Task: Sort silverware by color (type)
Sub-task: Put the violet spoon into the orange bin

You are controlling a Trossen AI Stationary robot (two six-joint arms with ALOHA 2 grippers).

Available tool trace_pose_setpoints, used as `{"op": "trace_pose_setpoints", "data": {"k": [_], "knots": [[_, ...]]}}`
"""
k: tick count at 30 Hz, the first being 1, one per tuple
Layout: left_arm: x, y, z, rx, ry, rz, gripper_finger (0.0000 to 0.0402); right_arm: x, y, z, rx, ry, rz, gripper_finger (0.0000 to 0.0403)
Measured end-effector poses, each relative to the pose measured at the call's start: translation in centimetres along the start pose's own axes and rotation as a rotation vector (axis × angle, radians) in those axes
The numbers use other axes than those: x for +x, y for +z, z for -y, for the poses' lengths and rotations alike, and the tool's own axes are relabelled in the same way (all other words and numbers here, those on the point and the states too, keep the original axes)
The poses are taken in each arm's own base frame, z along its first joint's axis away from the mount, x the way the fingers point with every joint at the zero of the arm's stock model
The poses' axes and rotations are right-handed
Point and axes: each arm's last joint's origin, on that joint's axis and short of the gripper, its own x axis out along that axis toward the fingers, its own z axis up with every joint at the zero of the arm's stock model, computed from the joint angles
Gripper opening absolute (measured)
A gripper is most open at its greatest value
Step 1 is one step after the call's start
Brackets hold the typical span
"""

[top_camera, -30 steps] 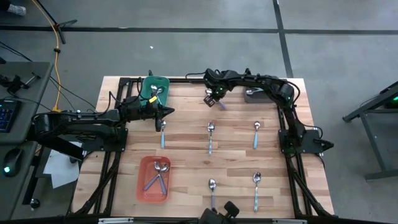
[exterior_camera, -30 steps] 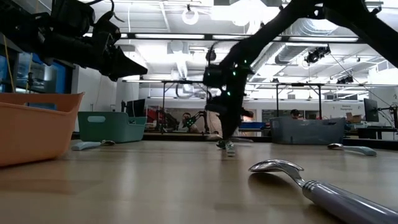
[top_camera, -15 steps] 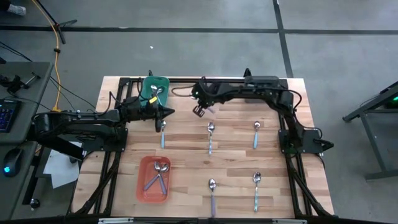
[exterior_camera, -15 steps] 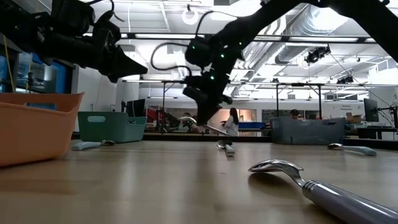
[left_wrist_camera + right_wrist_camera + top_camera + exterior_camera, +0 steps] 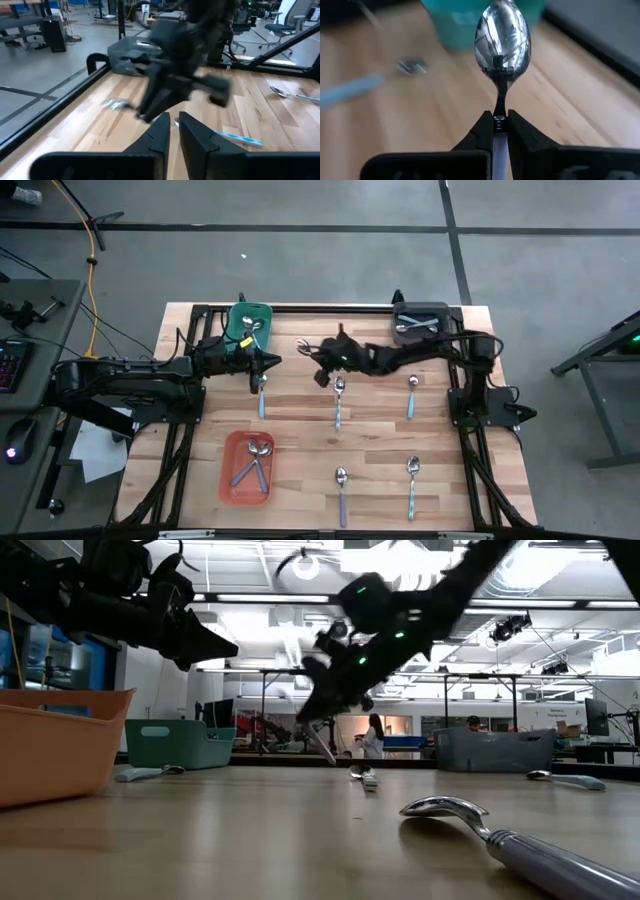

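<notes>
My right gripper (image 5: 496, 122) pinches a spoon (image 5: 501, 37) above mid-table, near the teal bin (image 5: 248, 322); my left gripper (image 5: 270, 361), fingers slightly parted, hovers over a blue-handled spoon (image 5: 261, 395).

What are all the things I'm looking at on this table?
table: one, light wood, under both arms
teal bin: one, far left corner, spoon inside
grey bin: one, far right corner, silverware inside
orange bin: one, near left, a few spoons inside
loose spoons: five, handles light blue, purple or pale, in two rows on the table
held spoon: one, shiny bowl, in the air
people: two, far back in the room
left gripper: dark, above the leftmost loose spoon
right gripper: dark, mid-table, clamped on the held spoon
</notes>
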Motion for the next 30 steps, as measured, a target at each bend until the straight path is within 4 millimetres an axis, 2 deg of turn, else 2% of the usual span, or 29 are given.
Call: {"op": "trace_pose_setpoints", "data": {"k": [4,7,13,21,30], "knots": [[0.0,0.4,0.2,-0.008,-0.008,0.042,0.0060,-2.7,-0.4,-1.6,-0.052,0.121,0.244,0.0005],[0.0,0.6,0.7,-0.008,-0.034,0.063,0.0083,-4.5,0.0,-2.7,-0.109,0.221,0.397,0.0005],[0.2,0.8,2.3,-0.003,-0.121,0.095,0.0132,-6.5,1.2,-5.2,-0.170,0.363,0.632,0.0005],[1.7,1.5,4.8,-0.004,-0.244,0.131,0.0184,-7.3,2.9,-7.7,-0.227,0.412,0.703,0.0004],[4.0,2.9,6.4,0.045,-0.291,0.170,0.0204,-7.4,3.2,-8.2,-0.250,0.404,0.710,0.0004]]}}
